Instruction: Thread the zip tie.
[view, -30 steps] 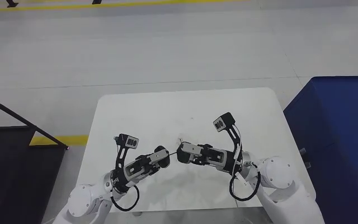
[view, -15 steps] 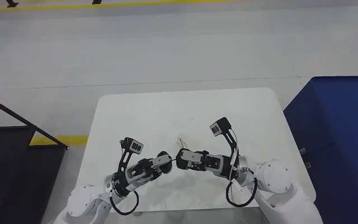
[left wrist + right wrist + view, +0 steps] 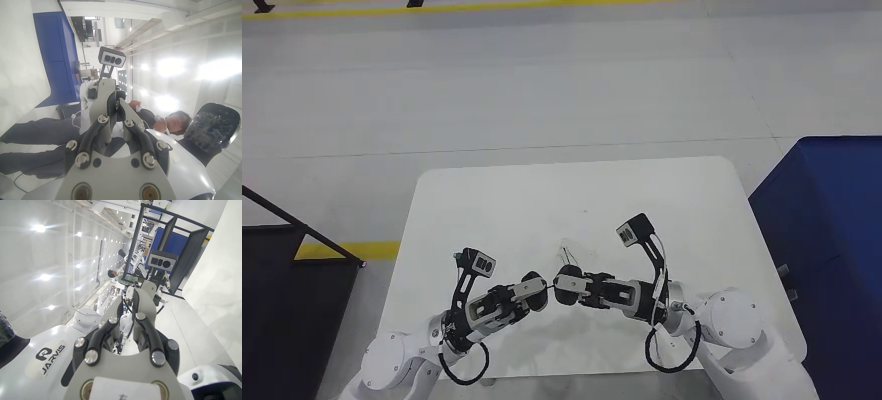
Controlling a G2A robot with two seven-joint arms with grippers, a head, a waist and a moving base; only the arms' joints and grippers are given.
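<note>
We found both arms meeting over the near middle of the flat white table [image 3: 662, 195], their tips almost touching. The right tool [image 3: 563, 283] was still closing around the thin black plastic zip tie [image 3: 130, 316]. In the right wrist view the tie ran between that tool's fingers [image 3: 145, 302], its pointed end trailing back toward the wrist. The zip tie sat between those fingers, at the spot where the two tools met. The left tool [image 3: 533, 286] had its fingers drawn close together, with only a slit between them. We could not tell whether the strip sat in that slit. A tall blue cabinet [image 3: 832, 230] stood just beside the table on the robot's right.
</note>
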